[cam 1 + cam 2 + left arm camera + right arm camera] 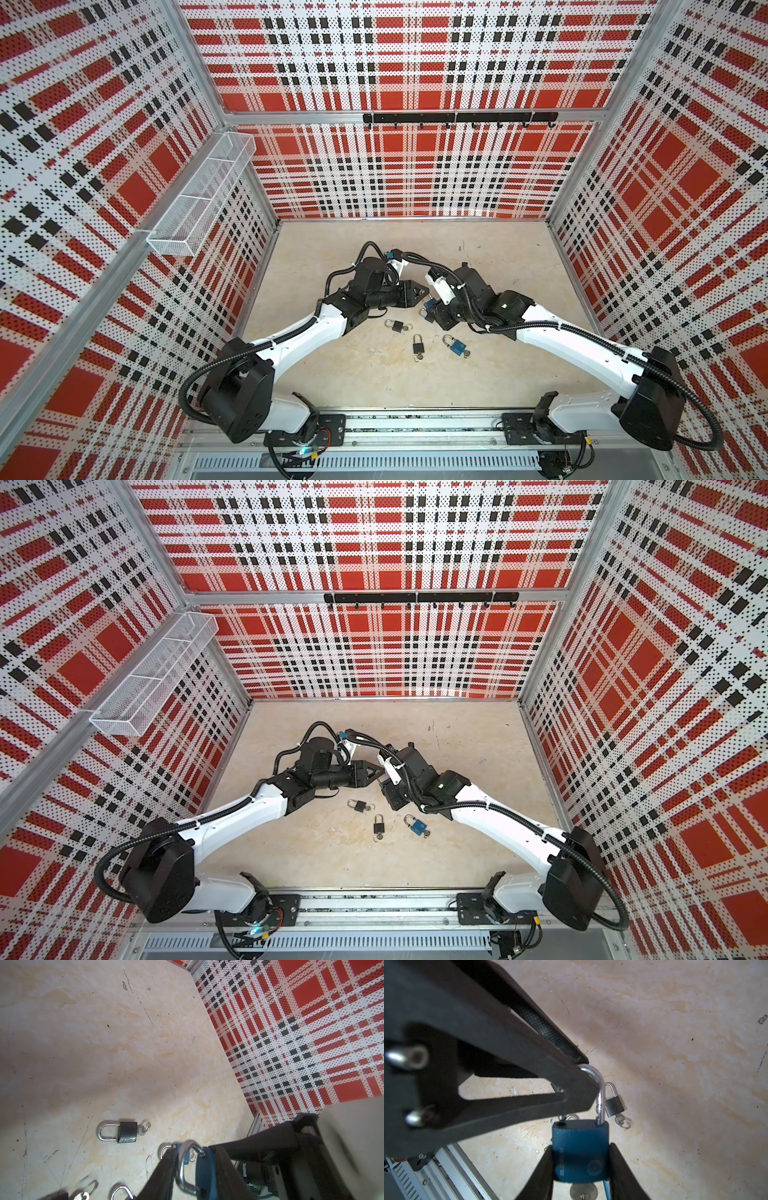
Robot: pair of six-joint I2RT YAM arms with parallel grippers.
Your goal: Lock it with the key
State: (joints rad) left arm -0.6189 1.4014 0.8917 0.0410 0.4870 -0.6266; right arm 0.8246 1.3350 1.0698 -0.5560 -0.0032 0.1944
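Right fingers (618,1167) clamp the blue padlock (580,1155) above the surface (675,1064), long axis running shackle-first toward my left fingers (579,1088), which are part open around its shackle (600,1095); key (583,1190) shows only in the right wrist view.

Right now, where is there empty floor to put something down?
Free: the far table from the back wall down to the left gripper and right gripper, and the near strip between the loose locks and front rail. Crowded: the middle, where three black padlocks and a blue padlock lie beside the grippers, both at the held blue padlock.
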